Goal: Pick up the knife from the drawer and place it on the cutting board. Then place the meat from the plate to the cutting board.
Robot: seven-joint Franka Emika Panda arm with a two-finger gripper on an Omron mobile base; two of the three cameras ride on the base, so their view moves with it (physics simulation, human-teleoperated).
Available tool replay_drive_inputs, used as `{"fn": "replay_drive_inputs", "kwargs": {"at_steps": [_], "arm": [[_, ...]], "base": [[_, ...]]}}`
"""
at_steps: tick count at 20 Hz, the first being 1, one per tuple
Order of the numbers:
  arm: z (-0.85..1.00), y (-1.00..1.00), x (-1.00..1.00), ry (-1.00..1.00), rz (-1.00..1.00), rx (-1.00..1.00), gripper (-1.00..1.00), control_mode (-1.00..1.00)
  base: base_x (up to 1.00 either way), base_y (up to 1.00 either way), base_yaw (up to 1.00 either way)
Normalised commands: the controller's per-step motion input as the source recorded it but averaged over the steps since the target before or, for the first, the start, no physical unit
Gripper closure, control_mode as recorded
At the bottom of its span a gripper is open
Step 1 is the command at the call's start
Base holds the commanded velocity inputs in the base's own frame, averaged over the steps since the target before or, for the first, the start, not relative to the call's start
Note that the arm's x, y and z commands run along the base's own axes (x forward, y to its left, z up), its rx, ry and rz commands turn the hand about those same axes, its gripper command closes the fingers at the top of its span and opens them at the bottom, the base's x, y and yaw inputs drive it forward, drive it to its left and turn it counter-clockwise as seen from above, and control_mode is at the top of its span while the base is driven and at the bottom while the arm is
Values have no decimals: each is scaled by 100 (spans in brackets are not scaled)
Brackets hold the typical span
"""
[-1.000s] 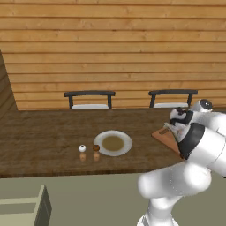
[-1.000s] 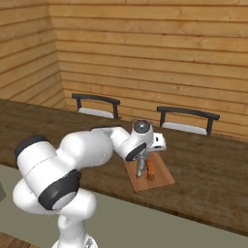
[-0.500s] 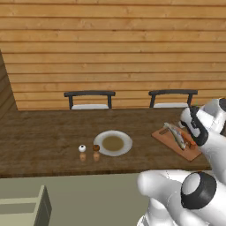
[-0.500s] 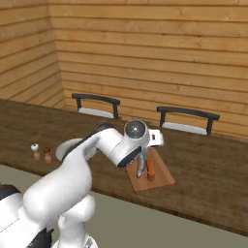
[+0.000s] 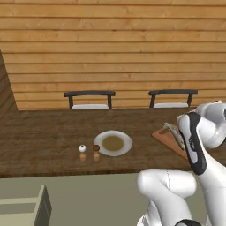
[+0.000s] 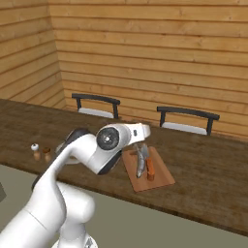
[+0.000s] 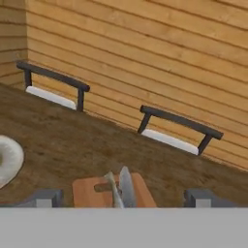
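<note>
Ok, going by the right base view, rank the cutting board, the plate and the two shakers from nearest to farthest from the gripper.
1. cutting board, just right of the gripper
2. plate, left, behind the arm
3. shakers, farthest left

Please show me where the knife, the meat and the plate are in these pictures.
knife (image 6: 150, 168): right base view, on its orange-red handle, lying on the board.
meat (image 6: 140, 164): right base view, on the middle of the pale grey piece.
plate (image 5: 125, 145): left base view, on the off-white rim, right side.
</note>
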Motion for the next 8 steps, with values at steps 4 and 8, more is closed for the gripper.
{"fn": "replay_drive_inputs", "kwargs": {"at_steps": [4, 8], "arm": [[87, 34, -2, 0, 0, -10, -100, -100], [36, 26, -8, 0, 0, -10, -100, -100]], "base": [[0, 0, 0], [0, 0, 0]]}}
